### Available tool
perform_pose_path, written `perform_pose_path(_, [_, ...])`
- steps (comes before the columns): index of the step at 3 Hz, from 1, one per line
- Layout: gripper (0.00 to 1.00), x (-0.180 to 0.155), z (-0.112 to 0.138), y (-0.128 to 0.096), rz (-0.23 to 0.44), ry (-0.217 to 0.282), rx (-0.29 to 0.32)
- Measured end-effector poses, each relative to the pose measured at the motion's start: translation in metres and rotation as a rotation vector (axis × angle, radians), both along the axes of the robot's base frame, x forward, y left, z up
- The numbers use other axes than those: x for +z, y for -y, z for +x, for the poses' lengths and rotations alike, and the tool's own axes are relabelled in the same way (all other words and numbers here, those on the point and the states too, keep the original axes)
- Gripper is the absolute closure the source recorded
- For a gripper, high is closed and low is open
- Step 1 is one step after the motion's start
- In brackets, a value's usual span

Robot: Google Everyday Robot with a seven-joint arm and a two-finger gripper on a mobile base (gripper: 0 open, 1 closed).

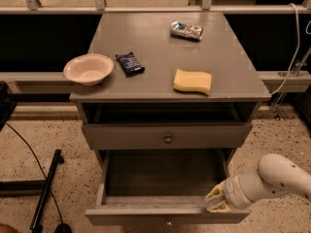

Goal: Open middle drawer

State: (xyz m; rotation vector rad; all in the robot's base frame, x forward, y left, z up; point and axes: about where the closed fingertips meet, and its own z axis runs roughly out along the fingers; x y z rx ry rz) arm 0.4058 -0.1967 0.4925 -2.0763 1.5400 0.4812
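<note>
The middle drawer (146, 210) stands pulled far out at the bottom of the grey cabinet, its inside bare and its knob (168, 222) just showing at the lower edge. My gripper (212, 202) is at the right end of that drawer's front rim. Its cream fingertips (213, 194) are apart, one above the rim and one at its front. The white arm (277, 176) reaches in from the lower right. Above it, the drawer with the round metal knob (168, 139) is pushed in.
On the cabinet top (160, 47) lie a pink bowl (88, 68), a dark packet (129, 63), a yellow sponge (193, 81) and a silver packet (186, 30). A black stand (46, 191) and cable cross the speckled floor at left. A railing runs behind.
</note>
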Motion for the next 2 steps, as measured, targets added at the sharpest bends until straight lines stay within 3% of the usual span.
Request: perform_pose_path(2, [1.0,-0.027,0.067,-0.012,-0.043,0.084,-0.068])
